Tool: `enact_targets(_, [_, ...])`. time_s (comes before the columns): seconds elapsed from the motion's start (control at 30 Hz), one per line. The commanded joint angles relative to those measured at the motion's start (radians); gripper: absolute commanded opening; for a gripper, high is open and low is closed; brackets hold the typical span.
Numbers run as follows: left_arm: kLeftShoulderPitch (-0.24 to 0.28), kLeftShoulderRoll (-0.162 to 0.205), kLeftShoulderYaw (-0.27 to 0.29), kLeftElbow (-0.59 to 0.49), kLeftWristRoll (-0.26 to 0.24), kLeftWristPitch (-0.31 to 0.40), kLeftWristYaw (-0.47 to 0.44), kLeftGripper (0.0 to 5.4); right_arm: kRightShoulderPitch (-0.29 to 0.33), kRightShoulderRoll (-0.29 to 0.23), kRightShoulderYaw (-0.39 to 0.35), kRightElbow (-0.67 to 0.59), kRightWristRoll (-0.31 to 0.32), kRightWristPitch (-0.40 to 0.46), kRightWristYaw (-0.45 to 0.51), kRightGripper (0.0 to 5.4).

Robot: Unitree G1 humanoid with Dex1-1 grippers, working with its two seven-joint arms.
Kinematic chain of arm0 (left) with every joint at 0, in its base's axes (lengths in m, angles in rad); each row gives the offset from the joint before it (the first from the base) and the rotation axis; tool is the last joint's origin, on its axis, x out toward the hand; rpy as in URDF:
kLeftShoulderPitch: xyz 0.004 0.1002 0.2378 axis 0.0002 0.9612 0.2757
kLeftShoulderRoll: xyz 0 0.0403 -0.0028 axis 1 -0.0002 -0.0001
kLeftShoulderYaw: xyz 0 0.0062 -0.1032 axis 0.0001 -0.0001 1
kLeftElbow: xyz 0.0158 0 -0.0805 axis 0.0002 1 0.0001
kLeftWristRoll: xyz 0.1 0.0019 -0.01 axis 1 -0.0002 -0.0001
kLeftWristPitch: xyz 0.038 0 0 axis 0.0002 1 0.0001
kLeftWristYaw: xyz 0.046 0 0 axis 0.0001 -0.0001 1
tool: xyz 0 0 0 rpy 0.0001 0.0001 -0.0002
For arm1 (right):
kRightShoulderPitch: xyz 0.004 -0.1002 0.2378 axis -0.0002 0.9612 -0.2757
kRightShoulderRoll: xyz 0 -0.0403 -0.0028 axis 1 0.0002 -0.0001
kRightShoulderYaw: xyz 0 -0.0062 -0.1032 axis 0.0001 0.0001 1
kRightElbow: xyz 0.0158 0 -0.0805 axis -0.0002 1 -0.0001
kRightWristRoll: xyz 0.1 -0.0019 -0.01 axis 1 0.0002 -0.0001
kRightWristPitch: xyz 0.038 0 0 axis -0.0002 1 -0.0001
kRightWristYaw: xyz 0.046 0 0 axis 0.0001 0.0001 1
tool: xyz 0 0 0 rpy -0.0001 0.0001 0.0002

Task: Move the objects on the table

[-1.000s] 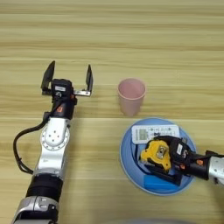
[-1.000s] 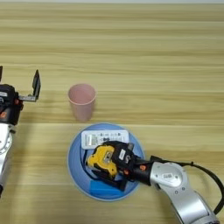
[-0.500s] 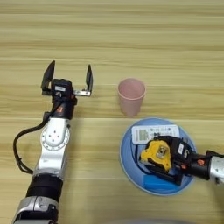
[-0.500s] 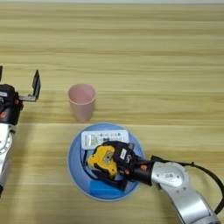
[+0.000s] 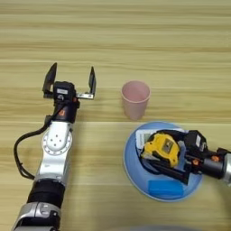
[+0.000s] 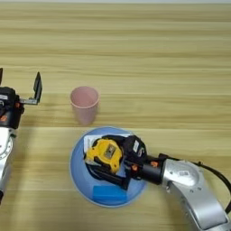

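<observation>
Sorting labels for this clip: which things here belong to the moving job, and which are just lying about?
Job:
pink cup
tape measure, gripped by the right gripper
left gripper, open, idle

Lying about:
blue plate
white remote control
blue block

The left arm (image 5: 53,149) is a silver-grey shell with a round disc at one joint, a black band lower down and a black cable looping off its side. It ends in a black block with a small white label and an orange mark, carrying the left gripper (image 5: 69,80) with two flat black fingers. The right arm (image 6: 191,189) is the same silver-grey, with a black cable, orange dots at its black wrist and the black right gripper (image 6: 115,164).
</observation>
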Motion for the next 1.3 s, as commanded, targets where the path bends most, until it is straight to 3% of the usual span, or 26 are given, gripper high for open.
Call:
enact_targets(0.03, [-0.013,-0.006,-0.004,0.009,0.010,-0.008,0.009,5.40,-0.006,0.001,-0.051,-0.071,0.122,0.082,0.008,4.20])
enact_targets(0.33, [-0.012,-0.004,-0.005,0.008,0.010,-0.009,0.011,5.40,-0.019,0.007,-0.139,-0.169,0.320,0.216,-0.013,4.18])
enact_targets(0.6, [-0.012,-0.003,-0.005,0.010,0.009,-0.011,0.011,5.40,-0.029,0.014,-0.191,-0.244,0.429,0.282,-0.048,4.18])
enact_targets(1.0, [-0.014,-0.003,-0.005,0.012,0.010,-0.014,0.013,5.40,-0.063,0.032,-0.244,-0.272,0.497,0.314,-0.111,4.17])
enact_targets(1.3, [-0.013,-0.001,-0.004,0.014,0.009,-0.016,0.011,5.40,-0.103,0.031,-0.322,-0.193,0.463,0.279,-0.148,4.16])
